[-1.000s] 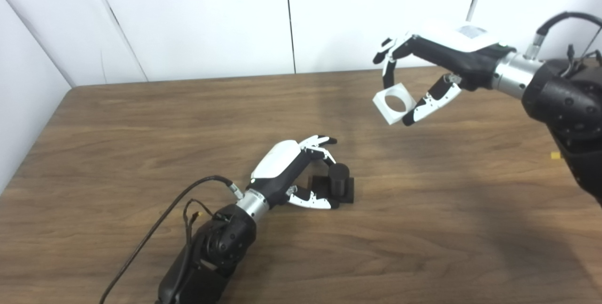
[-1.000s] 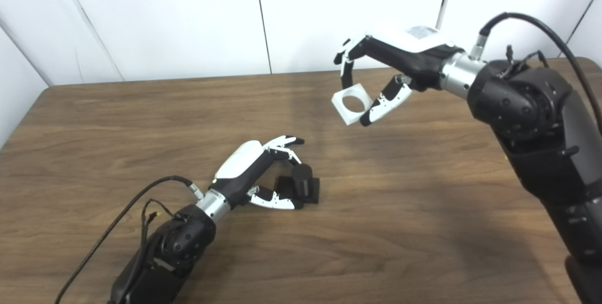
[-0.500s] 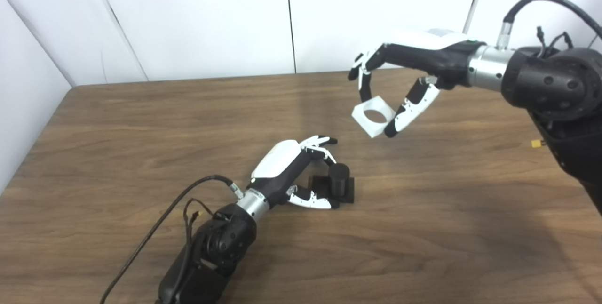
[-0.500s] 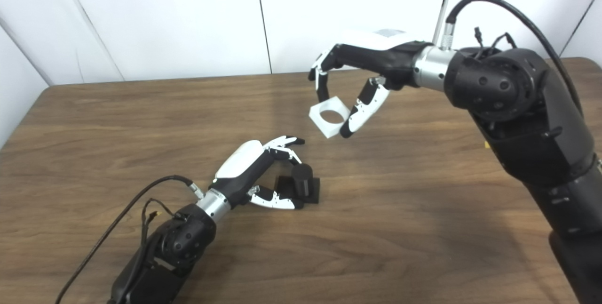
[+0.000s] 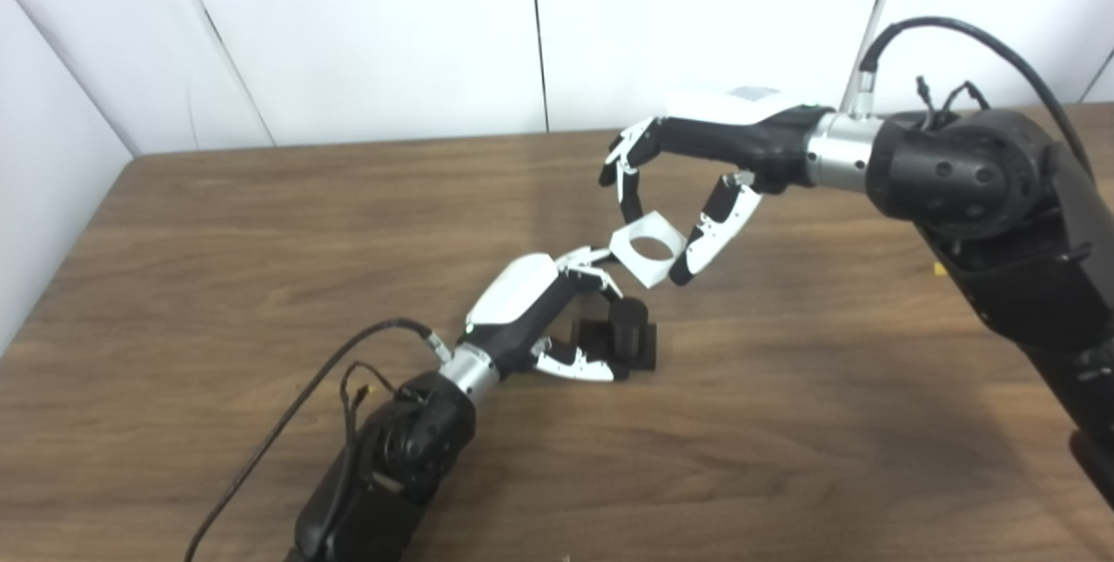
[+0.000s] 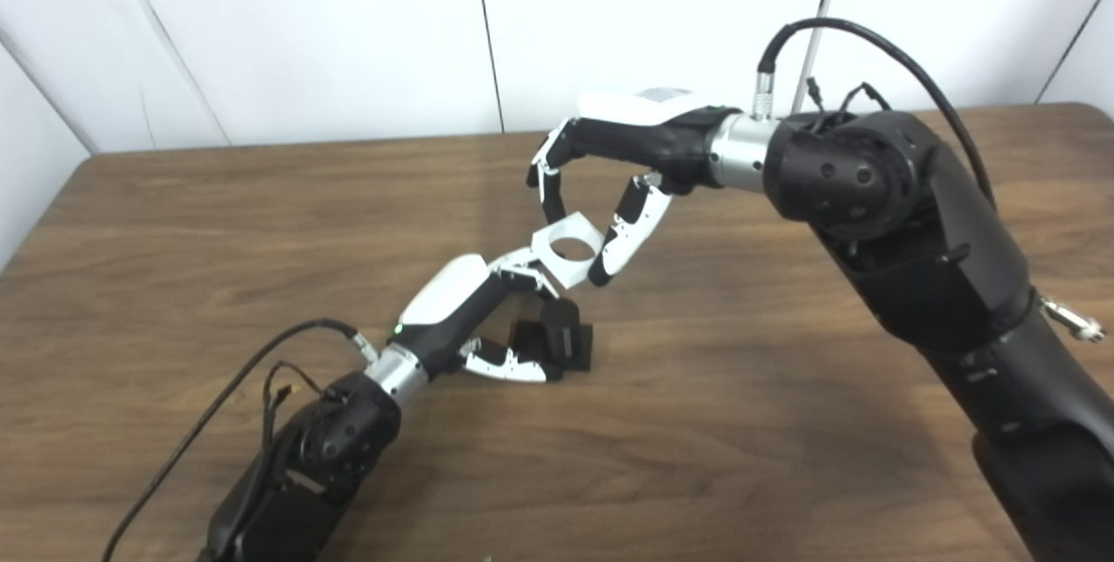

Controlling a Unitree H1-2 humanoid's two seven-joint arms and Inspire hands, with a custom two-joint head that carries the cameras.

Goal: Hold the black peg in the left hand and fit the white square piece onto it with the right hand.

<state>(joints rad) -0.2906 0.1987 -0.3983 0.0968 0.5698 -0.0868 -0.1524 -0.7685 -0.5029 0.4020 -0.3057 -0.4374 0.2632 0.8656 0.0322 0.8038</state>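
The black peg (image 5: 628, 321) stands upright on its square black base on the wooden table (image 5: 218, 223). My left hand (image 5: 548, 310) rests on the table with fingers and thumb part open around that base. My right hand (image 5: 687, 188) hangs in the air just above and behind the peg. It is shut on the white square piece (image 5: 647, 247), pinched between fingers and thumb. The piece's round hole faces up and toward me. The piece is a little above my left fingertips (image 5: 592, 257) and apart from the peg top.
White wall panels (image 5: 392, 31) stand behind the table's far edge. A black cable (image 5: 287, 423) trails from my left forearm across the near table. A small yellow object (image 5: 939, 268) lies at the right, behind my right arm.
My right hand has carried the white square piece down and to the left, from high at the right to just above the peg. My left hand and the peg have stayed put.
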